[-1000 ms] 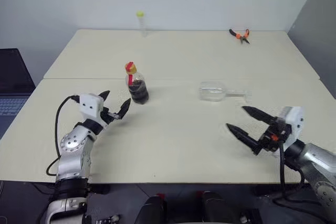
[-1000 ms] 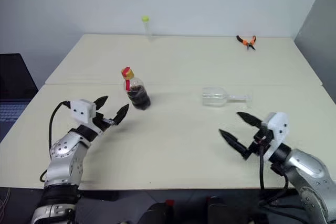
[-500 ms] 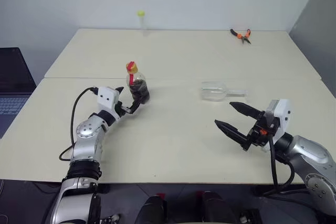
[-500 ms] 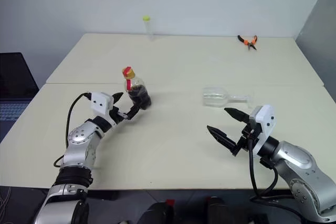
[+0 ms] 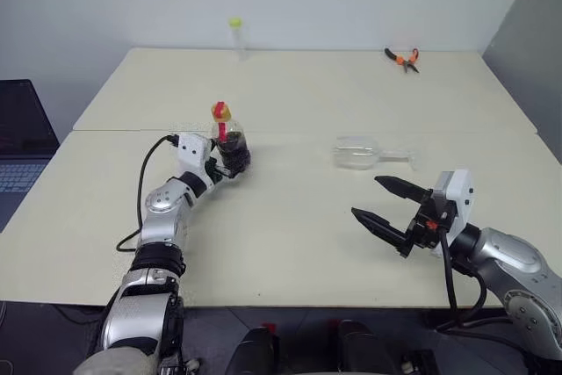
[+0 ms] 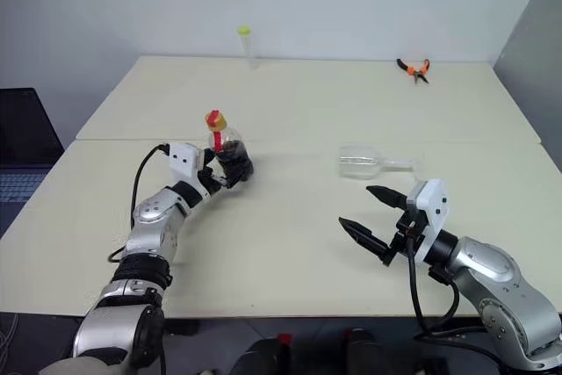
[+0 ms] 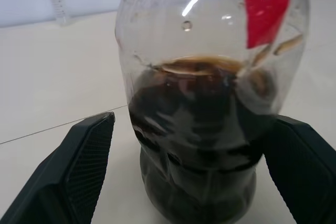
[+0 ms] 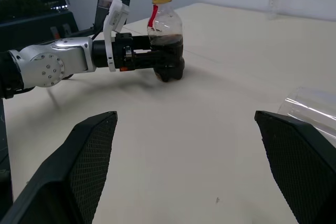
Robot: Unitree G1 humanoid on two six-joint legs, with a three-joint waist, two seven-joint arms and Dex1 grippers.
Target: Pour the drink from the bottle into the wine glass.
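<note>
Head views: left gripper point(image 5: 226, 162) has its jaws spread on either side of the bottle point(image 5: 229, 143), not clamped yet. Bottle stands upright in the left half of the desk point(image 5: 290, 234), well in from every edge. Wine glass point(image 5: 362, 153) lies on its side right of centre, foot toward the right edge, so nothing can be poured until it's stood up. Right gripper point(image 5: 385, 202) hangs spread and empty just short of it, toward the near edge.

Left wrist view: bulbous clear plastic, dark drink point(image 7: 197, 145) filling roughly the lower half. Risk: thin rounded wall, a low or off-centre squeeze could tip it or let it squirt out of the pads point(image 7: 79, 171). Yellow cap is still on.

Right wrist view: glass bowl point(image 8: 315, 109) is smooth, round and free to roll; a nudge sends it away.

Far edge: slim capped tube point(image 5: 236, 37), orange-handled pliers point(image 5: 402, 59).
</note>
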